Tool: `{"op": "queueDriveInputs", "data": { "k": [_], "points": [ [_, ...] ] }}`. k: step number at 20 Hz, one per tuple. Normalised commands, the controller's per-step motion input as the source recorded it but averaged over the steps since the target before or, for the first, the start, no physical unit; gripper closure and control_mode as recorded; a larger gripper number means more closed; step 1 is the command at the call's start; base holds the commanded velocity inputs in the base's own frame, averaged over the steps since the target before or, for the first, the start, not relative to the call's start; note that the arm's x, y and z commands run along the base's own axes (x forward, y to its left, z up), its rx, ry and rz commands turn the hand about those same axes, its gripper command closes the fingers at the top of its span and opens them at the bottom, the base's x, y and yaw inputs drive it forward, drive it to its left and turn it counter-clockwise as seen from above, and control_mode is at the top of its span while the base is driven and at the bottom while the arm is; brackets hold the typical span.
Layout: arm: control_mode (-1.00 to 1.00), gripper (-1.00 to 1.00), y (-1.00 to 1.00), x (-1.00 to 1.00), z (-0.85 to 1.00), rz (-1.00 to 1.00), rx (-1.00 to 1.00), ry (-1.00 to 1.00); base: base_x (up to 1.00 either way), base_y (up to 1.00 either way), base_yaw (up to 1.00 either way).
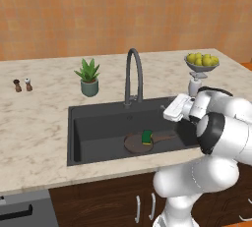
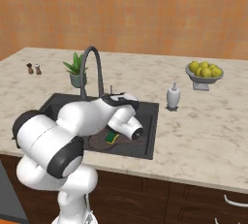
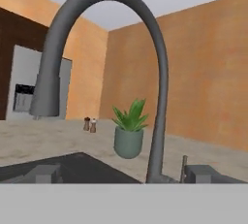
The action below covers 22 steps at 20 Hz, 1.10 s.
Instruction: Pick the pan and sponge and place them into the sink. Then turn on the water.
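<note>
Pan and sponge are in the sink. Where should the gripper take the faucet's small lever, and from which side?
Probably the upper end of the thin upright lever beside the faucet base, approached level from the sink side, the way the open gripper faces. It is slim and stands clear of the neck, so the jaws could straddle it.

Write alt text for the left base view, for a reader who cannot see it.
A dark pan with a green sponge on it lies in the sink set in a marble counter. The white robot arm reaches from the right toward the dry gooseneck faucet. Behind stand a potted plant, two shakers, a soap dispenser and a bowl of lemons.
</note>
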Motion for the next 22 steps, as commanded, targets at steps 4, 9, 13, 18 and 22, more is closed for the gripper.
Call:
{"op": "queueDriveInputs", "data": {
  "k": [4, 9, 13, 18, 22],
  "points": [
    [-1.0, -1.0, 0.1, 0.4, -0.11, 0.0, 0.04, 0.22, 0.0, 0.0, 0.0],
    [-1.0, -1.0, 0.17, 0.37, -0.06, 0.0, 0.0, 0.15, 0.0, 0.0, 0.0],
    [-1.0, -1.0, 0.15, 0.29, -0.1, 0.0, 0.0, 0.05, 0.0, 0.0, 0.0],
    [-1.0, -1.0, 0.13, 0.34, -0.13, 0.0, 0.0, 0.0, 0.0, 0.0, 0.0],
    [-1.0, -1.0, 0.14, 0.39, -0.13, 0.0, 0.0, 0.0, 0.0, 0.0, 0.0]
  ]
}}
